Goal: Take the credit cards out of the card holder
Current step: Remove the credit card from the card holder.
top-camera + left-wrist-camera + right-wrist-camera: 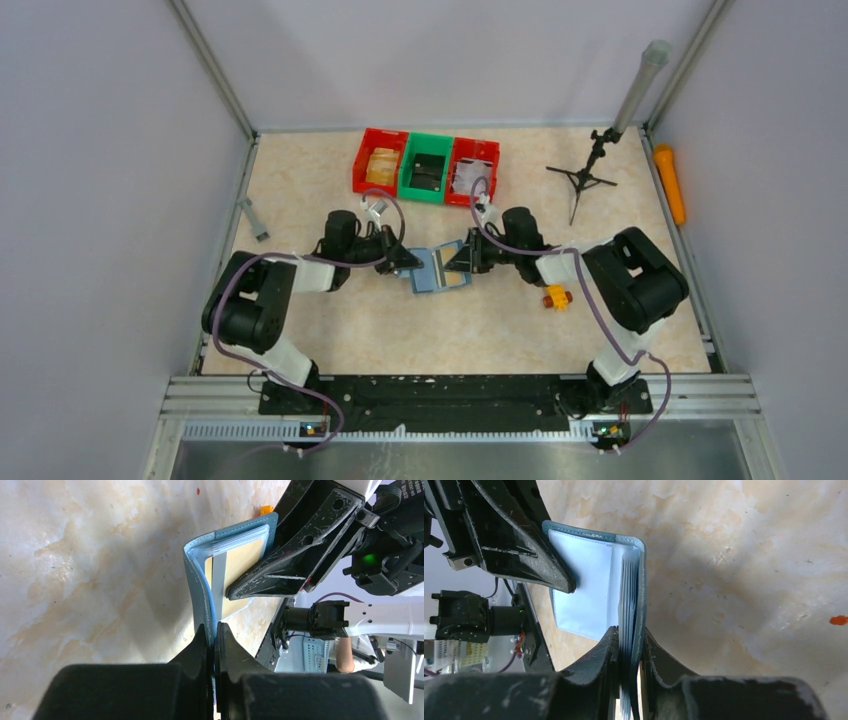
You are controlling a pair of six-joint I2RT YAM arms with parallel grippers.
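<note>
The teal-blue card holder (438, 268) is held open between both grippers, just above the middle of the table. My left gripper (215, 629) is shut on the edge of the holder's left flap (199, 580). My right gripper (630, 632) is shut on the other flap and its stack of clear sleeves (628, 595). In the right wrist view the pale inside panel (584, 587) faces up beside the left arm's finger (524, 545). No dark credit cards show; a tan card with a grey stripe shows through the clear sleeve. In the top view the left gripper (412, 263) and right gripper (458, 262) face each other.
A red bin (362, 160), a green bin (405, 172) holding something dark, and a second red bin (494, 170) stand at the back. A yellow-orange toy block (557, 297) lies beside the right arm. A small tripod (583, 178) and an orange cylinder (670, 183) are at the back right.
</note>
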